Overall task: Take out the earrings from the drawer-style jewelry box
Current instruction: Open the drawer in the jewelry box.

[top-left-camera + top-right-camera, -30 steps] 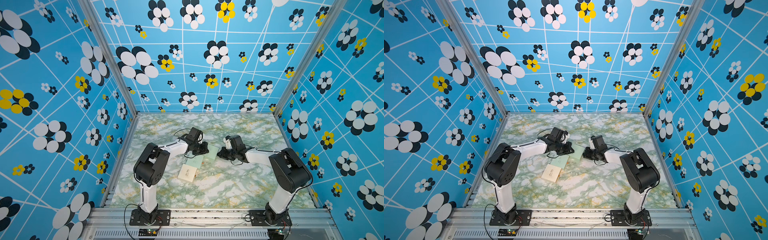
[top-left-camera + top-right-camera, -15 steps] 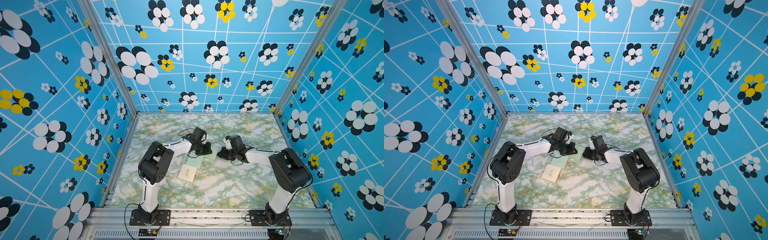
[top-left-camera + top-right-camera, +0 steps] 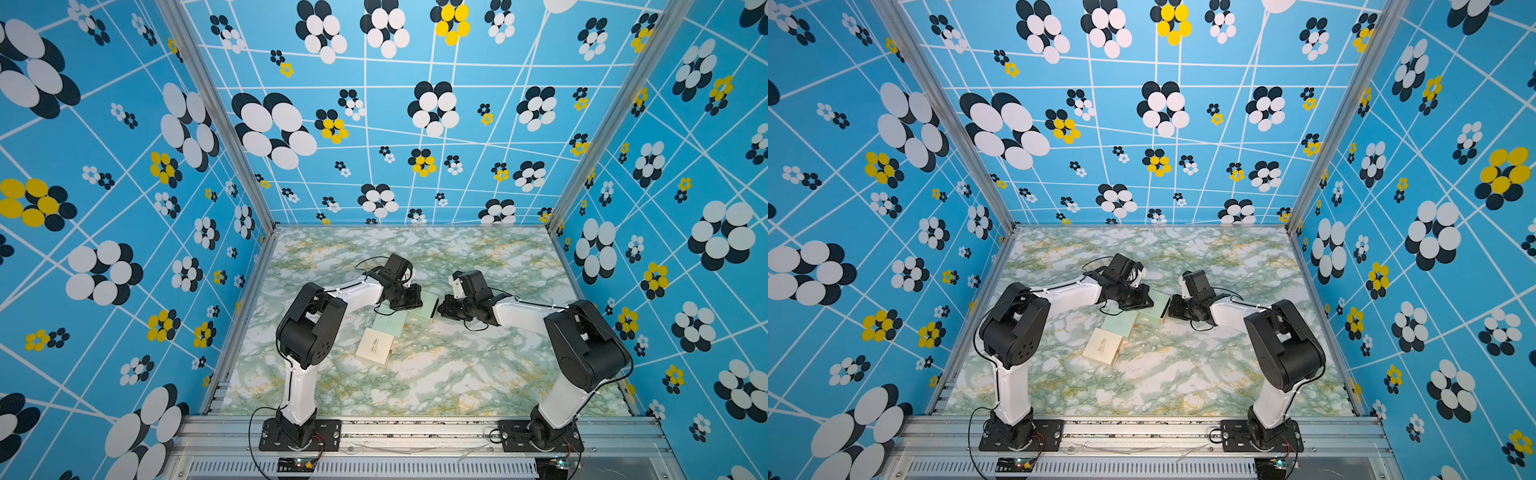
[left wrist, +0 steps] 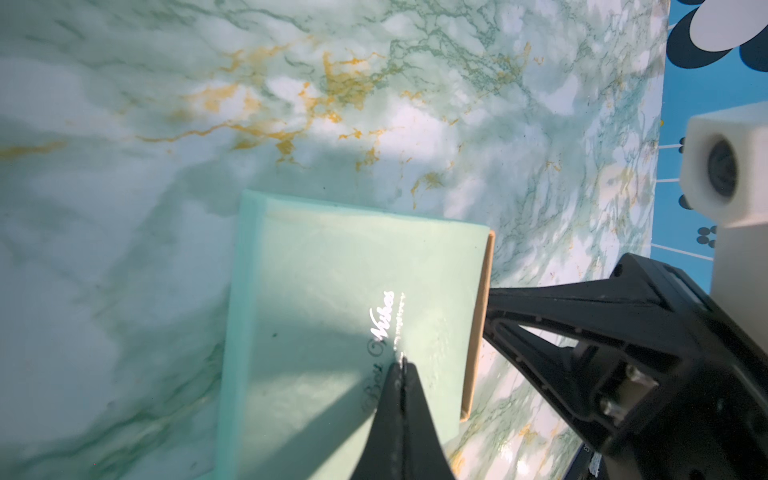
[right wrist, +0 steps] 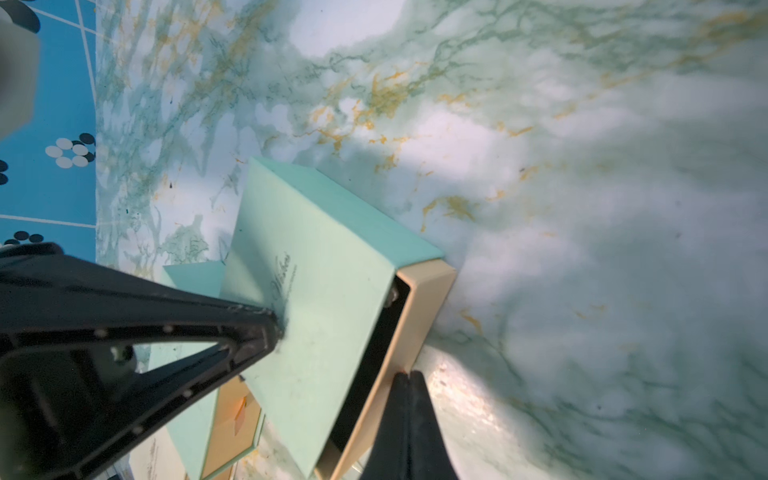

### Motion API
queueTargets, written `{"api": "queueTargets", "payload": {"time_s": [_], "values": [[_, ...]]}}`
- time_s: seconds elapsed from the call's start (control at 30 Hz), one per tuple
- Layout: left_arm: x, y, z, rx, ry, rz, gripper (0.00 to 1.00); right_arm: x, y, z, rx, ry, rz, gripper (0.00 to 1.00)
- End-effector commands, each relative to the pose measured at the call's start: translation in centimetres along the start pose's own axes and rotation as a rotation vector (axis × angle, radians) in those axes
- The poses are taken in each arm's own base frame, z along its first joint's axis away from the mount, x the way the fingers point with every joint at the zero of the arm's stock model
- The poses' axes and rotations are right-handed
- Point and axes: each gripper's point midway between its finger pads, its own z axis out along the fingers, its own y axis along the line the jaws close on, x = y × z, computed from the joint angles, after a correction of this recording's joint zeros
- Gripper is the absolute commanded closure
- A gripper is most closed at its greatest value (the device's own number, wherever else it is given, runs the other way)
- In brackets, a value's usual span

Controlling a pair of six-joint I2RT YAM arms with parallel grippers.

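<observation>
My left gripper [image 4: 401,368], shut, pinned the jewelry box [image 4: 332,282]; my right gripper [image 5: 409,378], shut against its drawer [image 5: 422,307], could slip off.

Robot test cell, flower-patterned blue walls [image 3: 104,166], marble-print tabletop [image 3: 436,374]; aluminium frame [image 3: 415,430]

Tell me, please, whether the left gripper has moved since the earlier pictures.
Yes. In a top view the left gripper has shifted slightly rightward against the unmoved cream box, toward the right gripper.

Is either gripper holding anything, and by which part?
Nothing clearly held: the left gripper presses the box top; the right gripper, shut, meets the drawer front.
</observation>
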Motion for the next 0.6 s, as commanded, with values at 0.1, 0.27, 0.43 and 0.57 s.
{"api": "queueTargets", "payload": {"time_s": [0.1, 0.27, 0.43, 0.57], "values": [[3.8, 6.9, 0.5, -0.218, 0.113, -0.092, 1.00, 0.3, -1.4, -1.3, 0.084, -0.009, -0.011, 1.00], [3.9, 7.1, 0.5, -0.219, 0.114, -0.094, 1.00, 0.7, -1.9, -1.9, 0.114, -0.014, -0.022, 1.00], [3.9, 7.0, 0.4, -0.213, 0.113, -0.096, 1.00, 1.0, -2.5, -2.6, 0.149, -0.018, -0.027, 1.00], [3.8, 7.0, 0.4, -0.208, 0.111, -0.097, 1.00, 1.3, -3.1, -3.0, 0.173, -0.017, -0.029, 1.00]]}}
